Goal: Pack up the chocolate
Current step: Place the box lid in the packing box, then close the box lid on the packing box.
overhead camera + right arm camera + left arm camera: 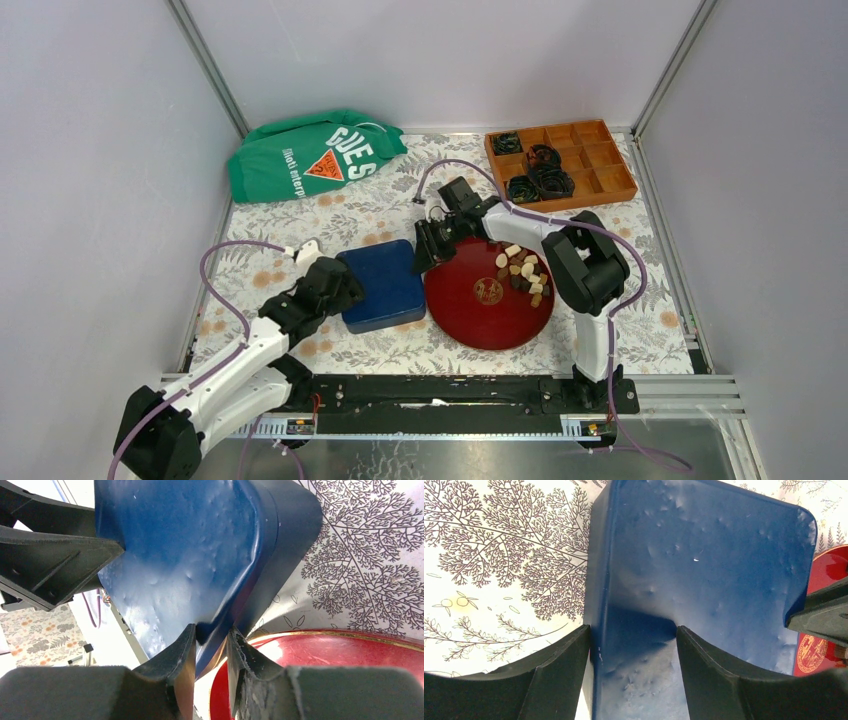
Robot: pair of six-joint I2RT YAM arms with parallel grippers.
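Your right jaws are slightly apart around the edge of the blue box (383, 285) nearest the red plate (480, 335). Your left jaws stand apart, straddling the box's opposite edge. The chocolate (522, 270) lies heaped on the plate, just beside the box. You appear to be opening the box. The next move likely calls for a steady lift while the left side braces.
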